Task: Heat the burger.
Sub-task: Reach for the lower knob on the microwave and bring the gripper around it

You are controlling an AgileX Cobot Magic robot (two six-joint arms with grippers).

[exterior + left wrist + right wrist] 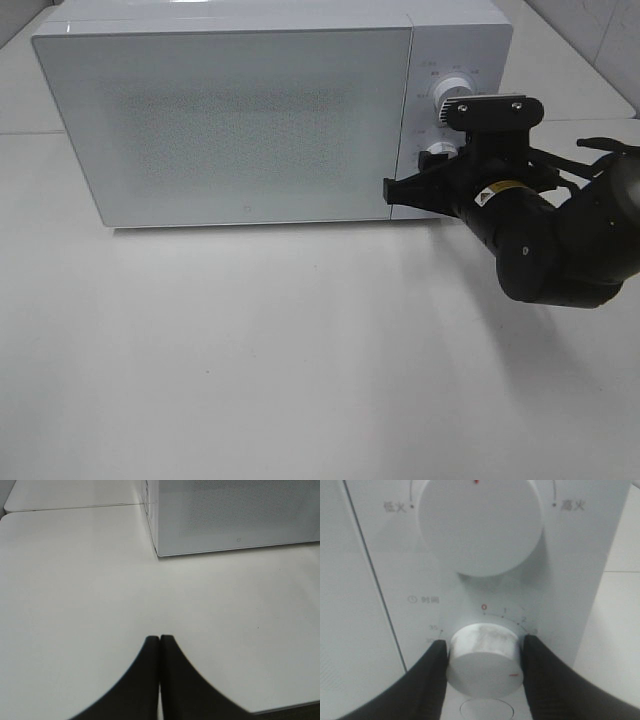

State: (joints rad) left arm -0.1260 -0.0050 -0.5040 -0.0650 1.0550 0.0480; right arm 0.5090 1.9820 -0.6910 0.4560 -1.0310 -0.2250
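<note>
White microwave (250, 110) is sitting on the counter (250, 350) with its door (230, 115) shut. The burger is showing in no view; it is probably lying inside, though the frosted door is hiding that. Loading is seemingly finished, and setting the time looks like the step in hand, with taking the burger out left to do. The left claw (159, 645) is hanging over bare counter, pressed together and holding nothing. The right claw (485, 647) is pinching the timer knob (482, 662), a finger touching each side of it. The knob's red mark (512, 674) is pointing away from zero.
</note>
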